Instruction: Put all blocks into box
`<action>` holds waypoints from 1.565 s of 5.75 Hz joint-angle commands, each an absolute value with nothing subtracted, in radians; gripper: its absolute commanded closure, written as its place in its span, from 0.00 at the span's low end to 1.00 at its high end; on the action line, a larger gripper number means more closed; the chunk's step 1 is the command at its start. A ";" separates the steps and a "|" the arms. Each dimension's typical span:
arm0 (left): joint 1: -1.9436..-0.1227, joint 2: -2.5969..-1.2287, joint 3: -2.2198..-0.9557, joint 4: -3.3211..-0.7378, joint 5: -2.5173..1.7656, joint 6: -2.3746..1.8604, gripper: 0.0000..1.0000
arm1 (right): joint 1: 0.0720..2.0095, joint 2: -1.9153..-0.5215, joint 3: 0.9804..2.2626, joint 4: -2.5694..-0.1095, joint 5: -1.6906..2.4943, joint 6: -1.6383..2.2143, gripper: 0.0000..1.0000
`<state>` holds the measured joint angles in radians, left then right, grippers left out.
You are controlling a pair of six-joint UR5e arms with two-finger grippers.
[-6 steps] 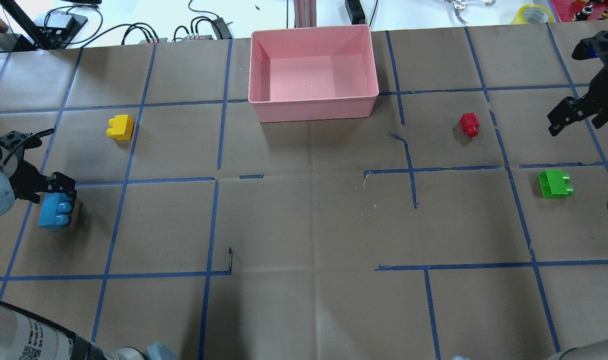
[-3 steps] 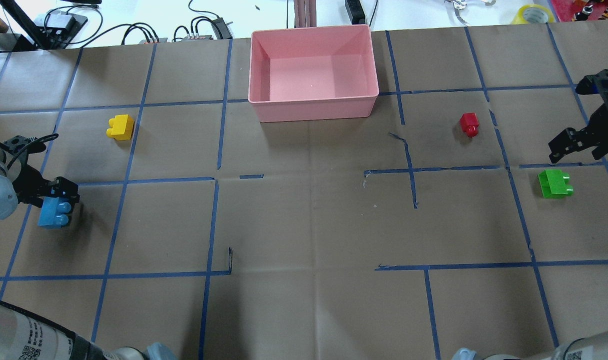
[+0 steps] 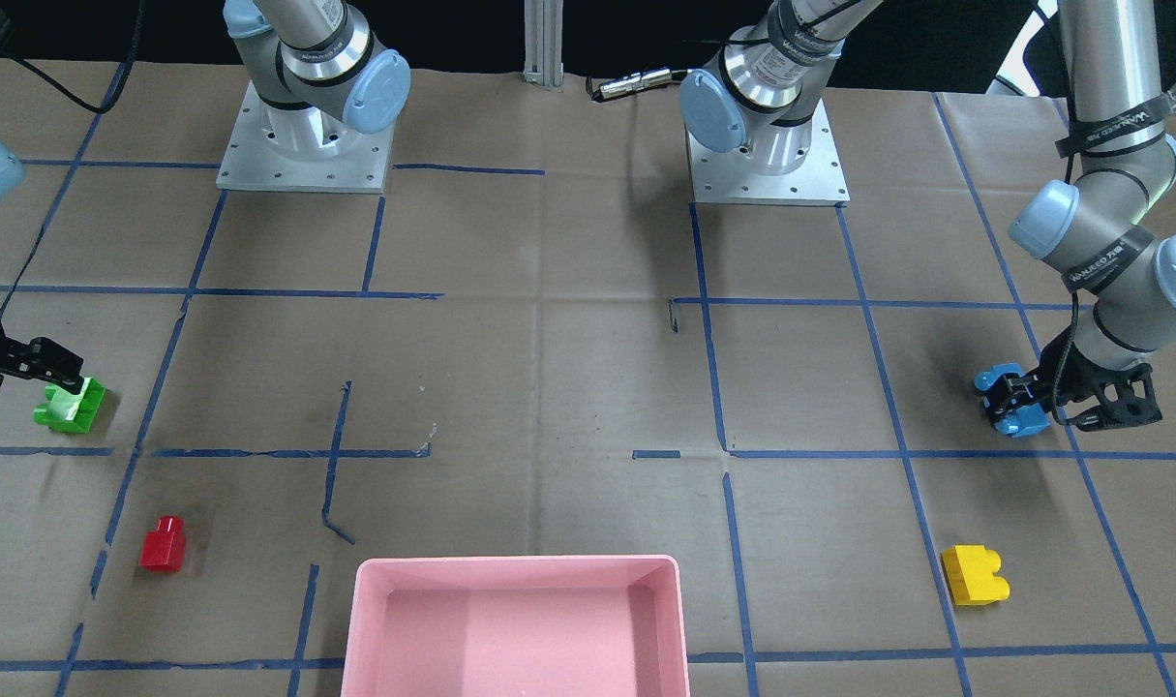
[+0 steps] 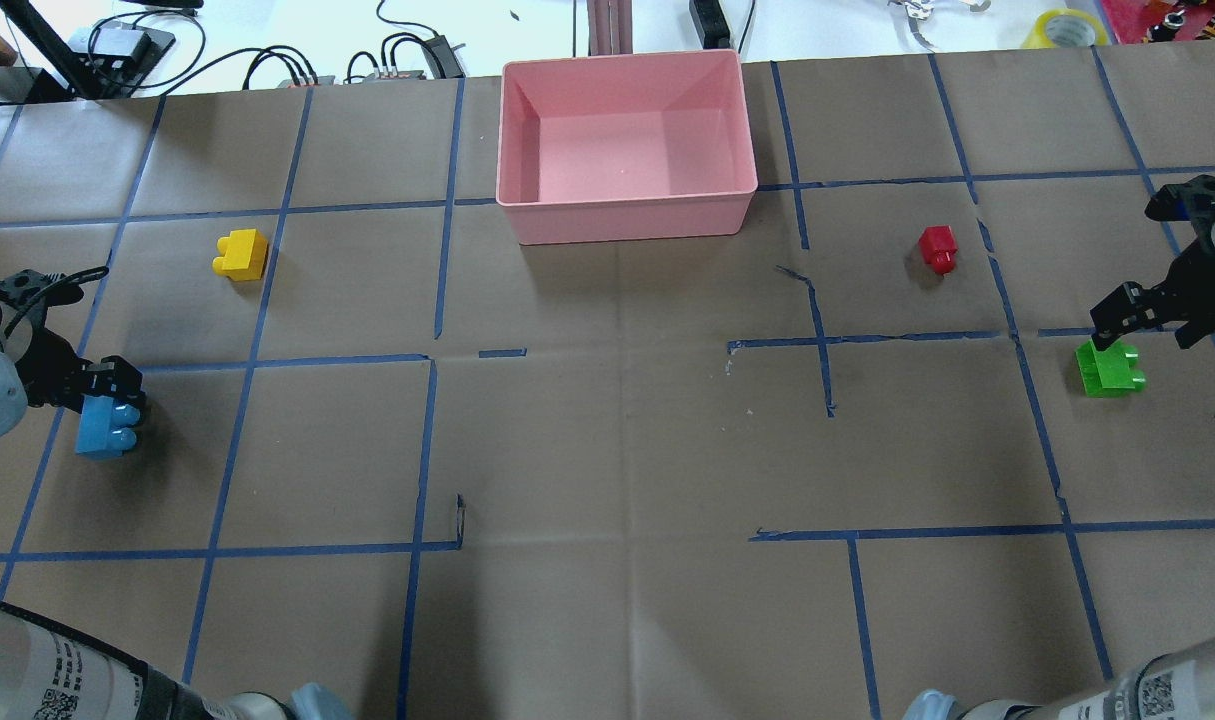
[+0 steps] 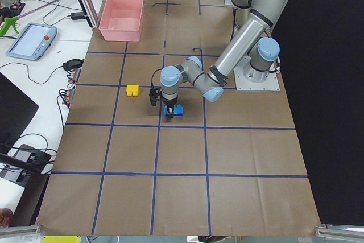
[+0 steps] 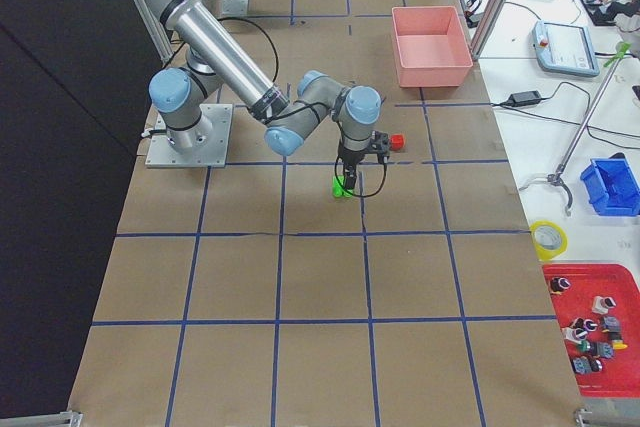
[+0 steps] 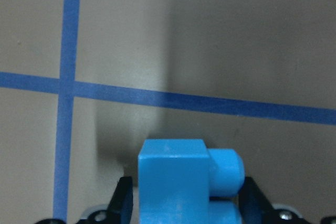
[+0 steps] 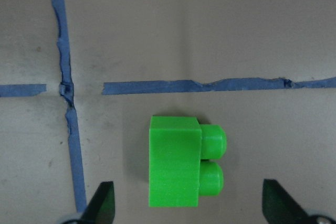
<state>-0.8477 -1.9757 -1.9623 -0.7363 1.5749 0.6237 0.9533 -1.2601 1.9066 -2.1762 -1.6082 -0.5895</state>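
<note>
Green block (image 8: pixel 176 163) sits between my right claw's (image 4: pixel 1152 318) spread fingers (image 8: pixel 104 205), long axis 12 to 6, studs toward 3. Left claw (image 4: pixel 112 385) is closing on blue block (image 4: pixel 102 435).

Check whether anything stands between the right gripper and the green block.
Nothing visible does. The open right gripper hangs over the green block, a finger on either side, with only bare paper around it.

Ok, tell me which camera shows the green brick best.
The right wrist-mounted view: the green brick sits centred and large, both studs and its whole outline clear, nothing covering it. Overhead and front-facing show it small, the right claw overlapping one edge; both side views give only a tiny green patch.
</note>
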 commanded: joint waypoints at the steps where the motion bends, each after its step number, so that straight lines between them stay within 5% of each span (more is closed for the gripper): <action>1: -0.848 -1.976 -1.962 -0.739 1.571 0.624 0.49 | 0.940 -1.227 1.914 -2.201 -1.605 -0.594 0.01; 3: -0.848 -1.971 -1.959 -0.750 1.574 0.623 0.78 | 0.940 -1.195 1.914 -2.247 -1.603 -0.632 0.01; 5: -0.865 -1.895 -1.816 -0.946 1.572 0.615 0.78 | 0.940 -1.180 1.917 -2.249 -1.603 -0.632 0.01; 7: -0.958 -1.879 -1.456 -1.359 1.568 0.603 0.79 | 0.940 -1.174 1.931 -2.250 -1.606 -0.634 0.01; 9: -1.128 -1.936 -1.269 -1.450 1.522 0.551 0.78 | 0.942 -1.174 1.937 -2.244 -1.603 -0.632 0.02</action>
<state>-1.0452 -1.9086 -1.3543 -1.4118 1.5343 0.5774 0.9406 -1.1745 1.9340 -2.2477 -1.6051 -0.6331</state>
